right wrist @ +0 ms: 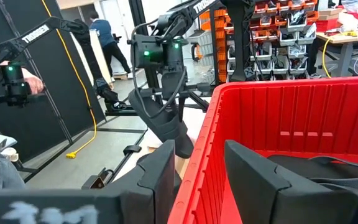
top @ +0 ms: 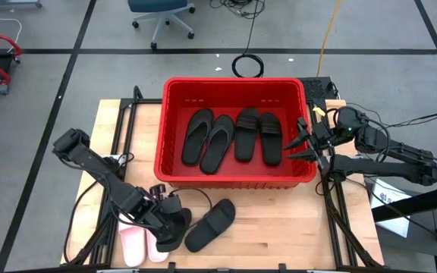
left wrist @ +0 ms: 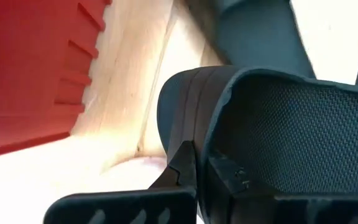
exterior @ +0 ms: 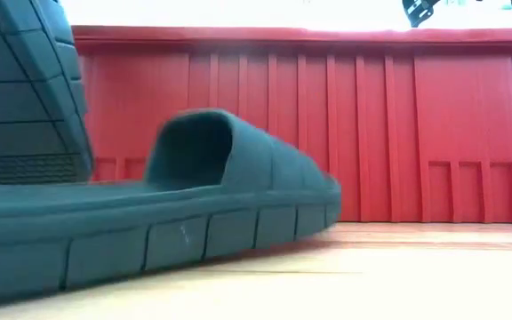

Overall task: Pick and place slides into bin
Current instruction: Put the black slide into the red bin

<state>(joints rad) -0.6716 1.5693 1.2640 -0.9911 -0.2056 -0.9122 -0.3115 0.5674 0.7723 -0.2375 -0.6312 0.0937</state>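
Left claw [top: 174,224] clamps a black ribbed wide-strap slide [top: 169,227]; right claw [top: 303,142] gapes over red bin [top: 234,178].

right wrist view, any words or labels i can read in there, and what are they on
"TROSSEN" in white letters on the left arm, only partly legible.
"TROSSEN", it seems, on a dark arm at the far left, near a person's hand; small, hard to confirm.
Blurred pale marking on the right gripper housing: unreadable.
Storage bins in the background: any labels too small.
No text on the red bin.

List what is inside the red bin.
The red bin holds a black flip-flop pair and a black slide pair. The floor beneath them is covered.
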